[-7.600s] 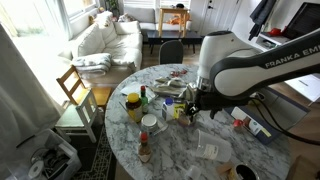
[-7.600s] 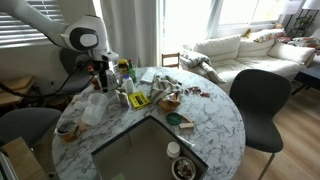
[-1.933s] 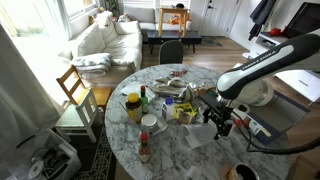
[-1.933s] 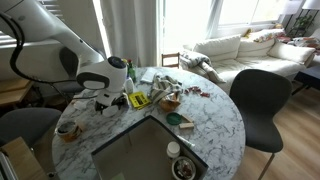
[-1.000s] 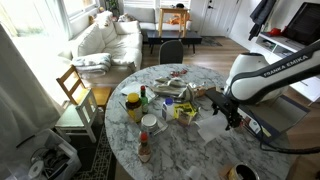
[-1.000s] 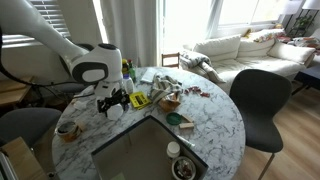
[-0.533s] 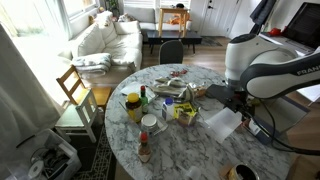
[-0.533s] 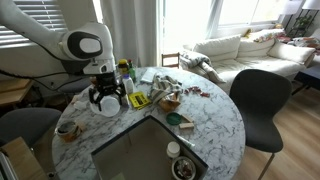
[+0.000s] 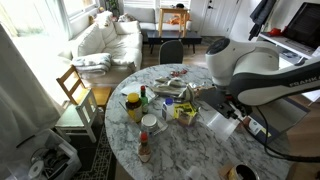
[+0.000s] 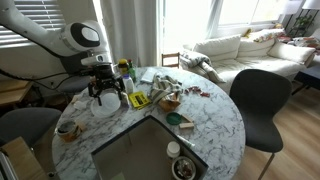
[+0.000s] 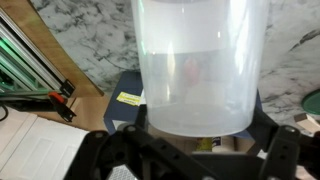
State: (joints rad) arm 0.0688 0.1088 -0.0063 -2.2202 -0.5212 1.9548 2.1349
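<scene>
Gripping a translucent plastic cup, my gripper has its jaws spread wide and clamped against the cup's two sides. In the wrist view the cup fills the upper centre of the frame, and my black fingers flank it at the lower left and lower right. Behind the cup lies the marble table, with a dark blue box bearing a yellow label left of centre. In both exterior views the cup hangs under my gripper over the table's edge region; whether its base touches the marble cannot be told. In an exterior view, a yellow jar and a green bottle stand left of centre, well apart from the cup, and a cluster of packets lies between. A black chair stands at the right of the frame.
</scene>
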